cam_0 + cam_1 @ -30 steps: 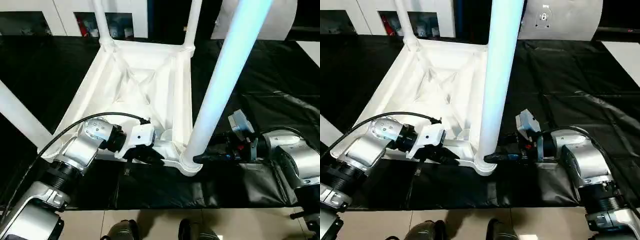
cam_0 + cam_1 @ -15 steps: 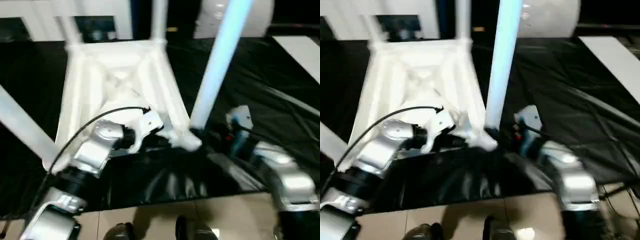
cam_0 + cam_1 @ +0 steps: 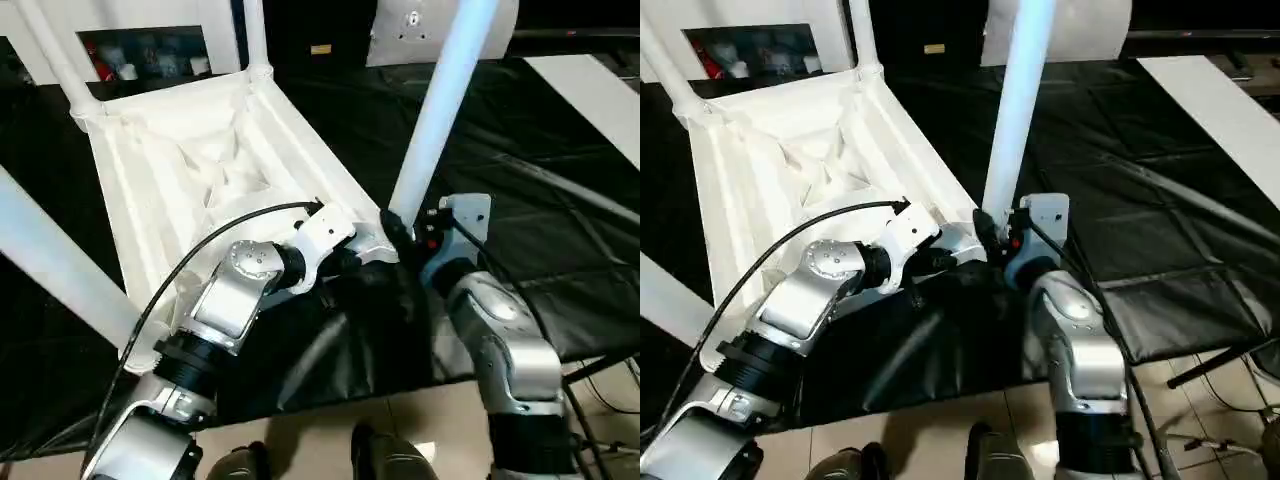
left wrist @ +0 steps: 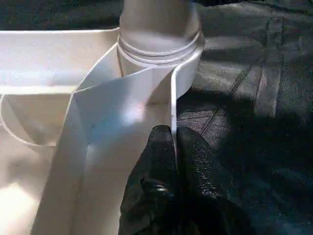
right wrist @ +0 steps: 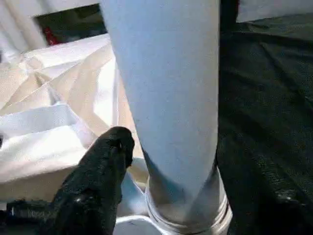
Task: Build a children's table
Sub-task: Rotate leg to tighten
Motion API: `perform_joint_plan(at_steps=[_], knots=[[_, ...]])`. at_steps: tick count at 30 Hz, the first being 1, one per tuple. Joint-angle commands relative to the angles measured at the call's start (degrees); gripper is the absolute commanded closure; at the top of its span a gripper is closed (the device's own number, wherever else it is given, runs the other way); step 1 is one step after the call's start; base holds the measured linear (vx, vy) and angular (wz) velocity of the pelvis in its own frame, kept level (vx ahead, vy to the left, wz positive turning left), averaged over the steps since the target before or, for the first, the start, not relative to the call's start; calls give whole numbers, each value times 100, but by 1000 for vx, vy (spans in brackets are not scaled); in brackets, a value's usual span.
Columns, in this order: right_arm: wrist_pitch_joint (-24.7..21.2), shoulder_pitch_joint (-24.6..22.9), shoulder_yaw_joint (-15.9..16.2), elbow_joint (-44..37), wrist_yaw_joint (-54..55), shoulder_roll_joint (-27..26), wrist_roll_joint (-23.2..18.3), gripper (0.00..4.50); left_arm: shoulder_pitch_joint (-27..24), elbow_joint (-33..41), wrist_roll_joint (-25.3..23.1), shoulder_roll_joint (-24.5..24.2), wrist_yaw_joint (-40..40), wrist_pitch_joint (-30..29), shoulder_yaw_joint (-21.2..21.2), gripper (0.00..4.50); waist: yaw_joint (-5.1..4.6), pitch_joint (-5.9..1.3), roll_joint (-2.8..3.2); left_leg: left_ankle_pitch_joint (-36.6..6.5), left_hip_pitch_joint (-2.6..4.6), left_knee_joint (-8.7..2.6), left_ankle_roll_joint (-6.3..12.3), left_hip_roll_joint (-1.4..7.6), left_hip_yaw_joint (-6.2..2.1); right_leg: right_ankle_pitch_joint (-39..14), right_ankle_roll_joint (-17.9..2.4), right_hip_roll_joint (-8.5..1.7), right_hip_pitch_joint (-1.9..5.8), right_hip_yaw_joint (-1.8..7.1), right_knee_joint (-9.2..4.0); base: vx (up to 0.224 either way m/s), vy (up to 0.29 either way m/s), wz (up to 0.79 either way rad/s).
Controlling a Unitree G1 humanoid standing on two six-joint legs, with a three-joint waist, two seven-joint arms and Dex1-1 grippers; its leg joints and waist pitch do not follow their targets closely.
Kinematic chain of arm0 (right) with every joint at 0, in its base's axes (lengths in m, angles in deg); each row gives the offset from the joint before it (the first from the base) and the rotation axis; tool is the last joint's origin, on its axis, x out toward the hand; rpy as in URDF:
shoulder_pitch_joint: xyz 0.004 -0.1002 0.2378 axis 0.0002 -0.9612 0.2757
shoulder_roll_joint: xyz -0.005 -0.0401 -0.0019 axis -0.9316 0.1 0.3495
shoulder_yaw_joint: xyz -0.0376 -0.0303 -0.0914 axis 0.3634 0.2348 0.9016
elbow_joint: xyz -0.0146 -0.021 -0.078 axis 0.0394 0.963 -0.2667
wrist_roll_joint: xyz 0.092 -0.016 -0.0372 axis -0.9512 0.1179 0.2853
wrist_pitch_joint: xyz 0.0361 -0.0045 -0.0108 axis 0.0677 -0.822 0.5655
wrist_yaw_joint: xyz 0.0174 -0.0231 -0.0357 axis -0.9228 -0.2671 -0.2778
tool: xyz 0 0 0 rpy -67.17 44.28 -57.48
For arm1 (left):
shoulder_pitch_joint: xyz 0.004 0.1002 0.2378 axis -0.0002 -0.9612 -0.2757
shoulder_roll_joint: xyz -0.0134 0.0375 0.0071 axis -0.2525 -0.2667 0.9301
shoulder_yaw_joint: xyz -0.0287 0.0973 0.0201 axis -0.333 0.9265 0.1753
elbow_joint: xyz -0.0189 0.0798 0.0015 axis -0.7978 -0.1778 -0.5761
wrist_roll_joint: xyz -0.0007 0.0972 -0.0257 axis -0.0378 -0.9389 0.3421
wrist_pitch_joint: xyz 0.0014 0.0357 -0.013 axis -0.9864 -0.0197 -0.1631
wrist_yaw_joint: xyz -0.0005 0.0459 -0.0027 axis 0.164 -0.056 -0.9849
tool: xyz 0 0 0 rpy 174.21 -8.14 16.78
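Observation:
The children's table lies upside down: its white ribbed top [image 3: 180, 150] rests on the black padding with legs standing in the corner sockets. My left gripper [image 4: 173, 134] is shut on the top's thin rim [image 4: 172, 105], just short of the near right socket. From that socket rises the near right leg [image 3: 440, 100]. My right gripper [image 3: 398, 232] straddles the base of that leg, and one black finger [image 5: 105, 166] stands slightly apart from the tube. Other legs rise at the far corner [image 3: 252, 35], the far left [image 3: 50, 50] and the near left [image 3: 50, 260].
The black padded surface [image 3: 530, 140] spreads to the right, its front edge drooping toward the tiled floor [image 3: 300, 440]. A white strip [image 3: 590, 90] lies at the far right. A white panel [image 3: 415, 25] and shelves [image 3: 130, 60] stand behind. My left arm's cable [image 3: 210, 240] arcs over the table top.
The whole view has swung, so the table top now sits skewed in the picture. My left gripper keeps its hold on the rim. My right forearm now reaches the leg from the front.

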Motion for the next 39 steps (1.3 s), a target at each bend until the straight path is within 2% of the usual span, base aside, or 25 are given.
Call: perform_joint_plan(at_steps=[1, 2, 3, 4, 6, 8, 9, 10, 12, 16, 17, 19, 20, 21, 22, 24, 27, 30, 31, 34, 39], knots=[[35, -142, 402, 72, -794, 281, -148, 123, -16, 272, 255, -62, -410, 322, 162, 450, 75, -402, -63, -1764, 51, -498, 239, 498, -268, -2216, -1017, -517, 261, 397, -316, 0, 0, 0], [144, -148, 382, 91, -1013, 473, -184, 114, -47, 285, 282, -155, -545, 406, 167, 450, 98, -434, -63, -1507, 49, -464, 379, 496, -233, -1885, -1136, -507, 262, 422, -278, 0, 0, 0], [238, -136, 350, 138, -1258, 684, -237, 114, -87, 303, 327, -262, -716, 466, 176, 450, 121, -462, -63, -1386, 67, -442, 442, 499, -217, -1711, -1209, -509, 261, 428, -260, 0, 0, 0], [275, -130, 336, 157, -1345, 761, -255, 87, -102, 311, 345, -302, -783, 490, 181, 450, 149, -478, -79, -1159, 57, -414, 589, 484, -194, -1433, -1340, -498, 278, 427, -219, 0, 0, 0], [442, -104, 323, 226, -1893, 1134, -342, 74, -161, 308, 426, -484, -1108, 706, 215, 450, 220, -485, -91, -909, 49, -364, 797, 465, -157, -1296, -1443, -480, 283, 433, -186, 44, -54, 6], [523, -51, 317, 333, -2288, 1424, -388, 68, -201, 300, 503, -627, -1365, 735, 235, 450, 264, -516, -78, -750, 40, -348, 868, 473, -161, -1178, -1481, -478, 315, 419, -144, 19, -27, 1], [585, -10, 334, 405, -2687, 1640, -471, 43, -234, 285, 551, -751, -1614, 834, 279, 450, 319, -530, -75, -567, 59, -337, 940, 486, -151, -996, -1522, -457, 301, 415, -117, 0, 0, 0], [669, 23, 369, 472, -3091, 1846, -573, 43, -252, 244, 591, -864, -1823, 956, 321, 450, 342, -531, -80, -450, 64, -330, 1003, 498, -146, -851, -1578, -443, 302, 415, -92, 0, 0, 0], [762, 46, 435, 530, -3594, 2084, -703, 35, -254, 161, 615, -994, -2043, 1174, 384, 450, 388, -530, -76, -430, 74, -323, 1061, 506, -147, -866, -1603, -428, 306, 404, -81, 0, 0, 0], [904, 103, 622, 717, -4704, 2518, -992, 35, -174, -189, 578, -1246, -2513, 1825, 529, 450, 447, -522, -85, -703, 104, -331, 1005, 526, -161, -1303, -1551, -428, 291, 390, -115, 0, 0, 0], [964, 162, 690, 841, -4974, 2619, -1009, 51, -142, -259, 608, -1302, -2691, 1929, 553, 450, 451, -505, -110, -850, 119, -347, 904, 538, -157, -1522, -1511, -426, 275, 392, -143, 0, 0, 0], [995, 258, 759, 993, -5196, 2697, -1002, 69, -103, -300, 645, -1358, -2866, 1988, 575, 450, 460, -486, -97, -1108, 134, -366, 724, 541, -171, -1904, -1444, -429, 273, 385, -169, 0, 0, 0], [1015, 374, 786, 1137, -5309, 2705, -993, 69, -62, -319, 631, -1410, -2977, 2044, 614, 450, 464, -471, -115, -1229, 155, -381, 615, 552, -170, -2063, -1401, -434, 251, 397, -188, 0, 0, 0], [1015, 374, 786, 1137, -5309, 2705, -993, 75, -62, -319, 631, -1410, -2977, 2044, 614, 450, 465, -478, -110, -1250, 159, -377, 579, 547, -171, -2104, -1388, -440, 255, 400, -190, 0, 0, 0], [1058, 523, 828, 1321, -5418, 2711, -995, 103, -20, -350, 589, -1476, -3097, 2145, 685, 450, 490, -485, -102, -1250, 186, -374, 507, 552, -160, -2123, -1385, -449, 233, 410, -202, 0, 0, 0], [1084, 649, 880, 1460, -5481, 2706, -958, 112, -13, -342, 590, -1524, -3221, 2194, 738, 450, 494, -499, -119, -1158, 161, -376, 502, 550, -161, -2023, -1401, -447, 258, 410, -166, 0, 0, 0], [1087, 771, 974, 1603, -5750, 2741, -1011, 135, -7, -366, 624, -1550, -3353, 2304, 780, 450, 546, -520, -113, -979, 171, -361, 551, 555, -123, -1778, -1459, -446, 252, 418, -130, 0, 0, 0], [1028, 798, 1059, 1598, -5996, 2800, -1073, 156, 12, -422, 625, -1541, -3400, 2381, 781, 450, 591, -547, -114, -771, 167, -348, 648, 565, -98, -1402, -1564, -437, 258, 424, -75, 0, 0, 0], [1028, 798, 1059, 1598, -5996, 2800, -1073, 179, 12, -422, 625, -1541, -3400, 2381, 781, 450, 601, -554, -136, -711, 153, -336, 707, 560, -93, -1302, -1592, -439, 267, 424, -57, 0, 0, 0], [1045, 836, 1191, 1659, -6293, 2842, -1097, 204, 69, -547, 614, -1544, -3444, 2496, 787, 450, 613, -547, -148, -722, 129, -322, 735, 544, -89, -1460, -1560, -454, 277, 425, -67, 0, 0, 0], [1050, 845, 1222, 1693, -6367, 2808, -1132, 238, 104, -628, 609, -1560, -3438, 2547, 794, 450, 643, -514, -144, -937, 147, -334, 584, 550, -93, -1958, -1425, -450, 247, 423, -119, 0, 0, 0]])
